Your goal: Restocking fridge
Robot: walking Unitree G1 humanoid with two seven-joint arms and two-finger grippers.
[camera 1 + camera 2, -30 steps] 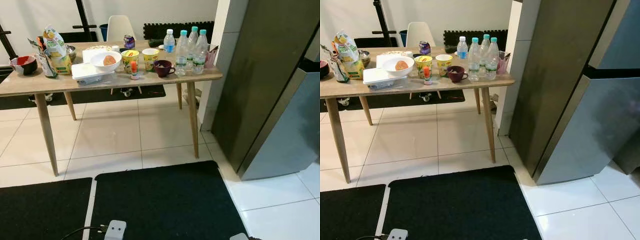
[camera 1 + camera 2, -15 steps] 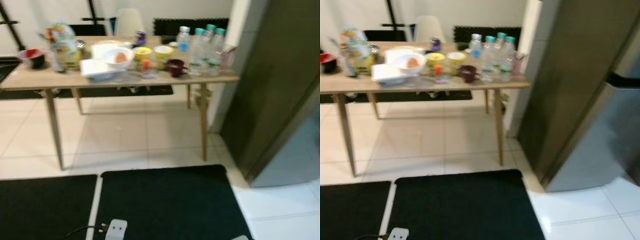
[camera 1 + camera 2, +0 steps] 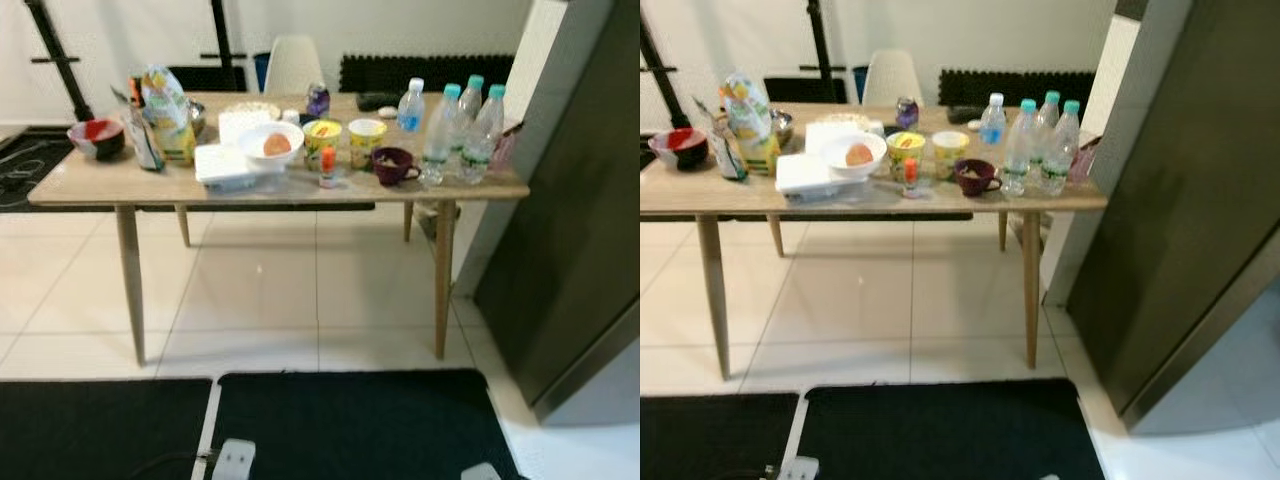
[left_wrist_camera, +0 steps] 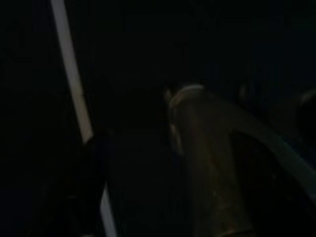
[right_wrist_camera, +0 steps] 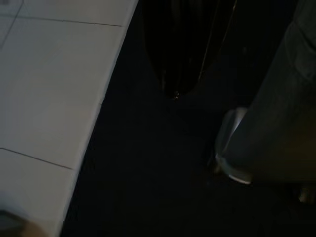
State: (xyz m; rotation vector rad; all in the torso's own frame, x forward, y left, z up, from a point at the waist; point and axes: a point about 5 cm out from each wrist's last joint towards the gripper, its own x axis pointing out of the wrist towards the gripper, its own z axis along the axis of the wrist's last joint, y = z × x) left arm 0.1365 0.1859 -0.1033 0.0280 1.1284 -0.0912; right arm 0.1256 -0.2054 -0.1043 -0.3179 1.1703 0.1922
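Note:
A wooden table [image 3: 120, 185] stands ahead of me on white tiles. At its right end are four clear water bottles [image 3: 440, 125] with teal or white caps. Beside them sit a maroon mug [image 3: 392, 165], two yellow cups [image 3: 321, 138], a small orange bottle [image 3: 327, 167] and a white bowl [image 3: 270, 143] holding something orange. The dark grey fridge [image 3: 590, 200] rises at the right. My right gripper [image 5: 175, 94] hangs low over the black mat, its black fingers meeting at the tip. The left wrist view is very dark, with just a pale strip and a rounded tube.
A snack bag [image 3: 168, 115], a red bowl [image 3: 96, 137], a white box [image 3: 222, 165] and a purple can [image 3: 318, 98] fill the table's left and back. A white chair [image 3: 293, 65] stands behind it. Black mats [image 3: 350, 425] cover the floor near me, with a white corded block [image 3: 232, 462].
The camera has swung left: the table now sits near the middle and the fridge has slid toward the right edge. Nothing on the table has moved.

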